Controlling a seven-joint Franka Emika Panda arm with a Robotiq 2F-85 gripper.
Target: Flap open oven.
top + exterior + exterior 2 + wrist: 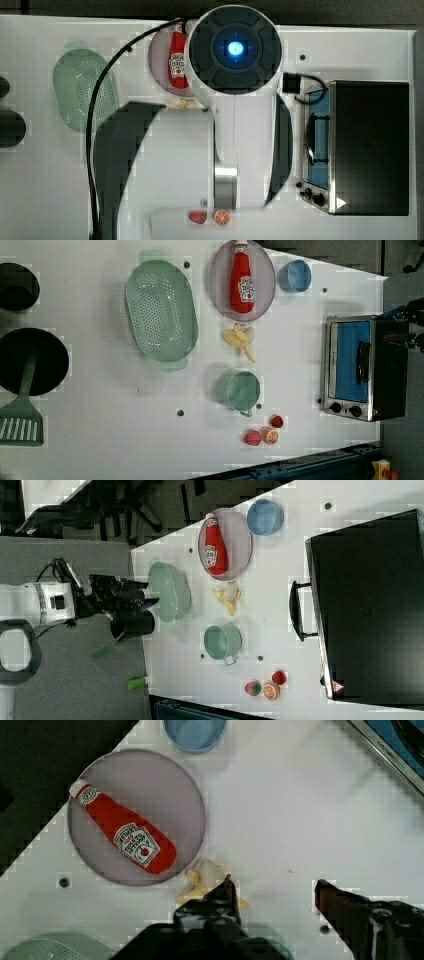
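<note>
Nearest the top view's camera, the arm [235, 100] was seen from above, its round blue-lit cap hiding much of the table [50, 190]. At the top view's right the oven [370, 147] stood with its blue door shut and upright, the bar handle facing the arm and 2 knobs at the front's lower end. A ketchup bottle [177, 57] lay beside the cap, a green colander [82, 90] further left, and a strawberry [197, 217] and an orange slice [222, 217] at the bottom edge.

In the left view the oven [365, 367] was placed at the table's right side, door closed. A plate [265, 287] carrying the ketchup bottle was seen well apart from it, with a blue cup [295, 275], a banana [240, 337], a green mug [240, 389], a dark pan [32, 360] and a spatula [20, 415] also on the table.

In the right view the gripper [142, 600] was held off the table's left edge, over the colander's end and well apart from the oven [370, 605], whose handle pointed left.

In the wrist view the gripper [272, 892] was shown with its 2 fingers [225, 897] apart and nothing between them, above the banana and the table, with the oven's [390, 750] front at a corner.
</note>
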